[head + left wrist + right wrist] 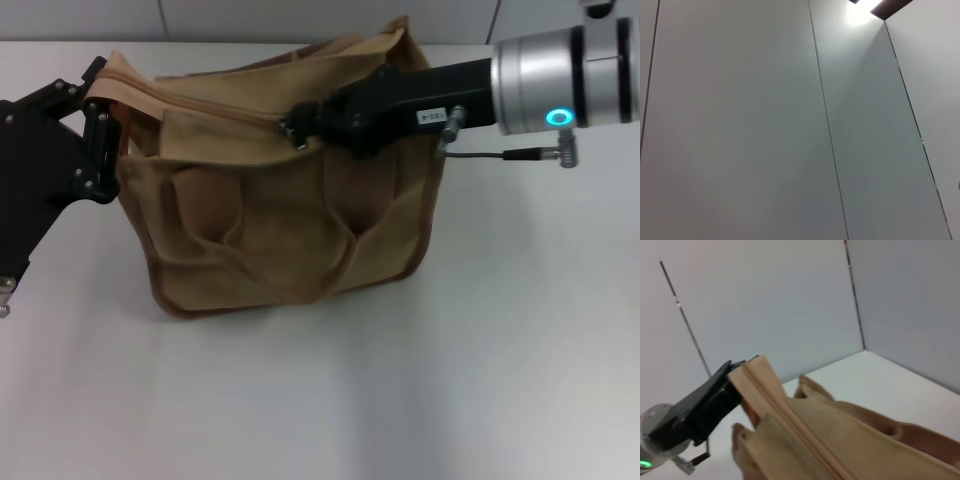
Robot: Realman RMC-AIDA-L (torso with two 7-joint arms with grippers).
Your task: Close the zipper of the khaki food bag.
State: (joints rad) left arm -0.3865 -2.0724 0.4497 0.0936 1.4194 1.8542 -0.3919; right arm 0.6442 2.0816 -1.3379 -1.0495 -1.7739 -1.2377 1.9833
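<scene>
1. Head view: khaki food bag (290,220) stands on the white table (400,400), centre-left, front face toward the robot. Two looped handles (300,250) hang down over the front.
2. Left end effector (100,135) is at the bag's left top corner. Its black fingers are clenched on the end of the top seam and hold that corner raised above the rest of the top edge.
3. Right end effector (295,128) reaches in from the right, over the bag's top, and sits on the zipper (220,105) line about midway along the seam. A bit of silver metal shows right at its tip. Clenched or released: cannot tell from here, as the fingertips are masked by the black housing.
4. Zipper runs from the left end effector's corner diagonally down to the right end effector. That stretch looks closed. The part to the right of it is hidden under the arm.
5. Right wrist view: the seam runs as a straight tan band along the bag top, and the left end effector (735,385) grips its far end.
6. Left wrist view: only grey wall panels (765,125).
</scene>
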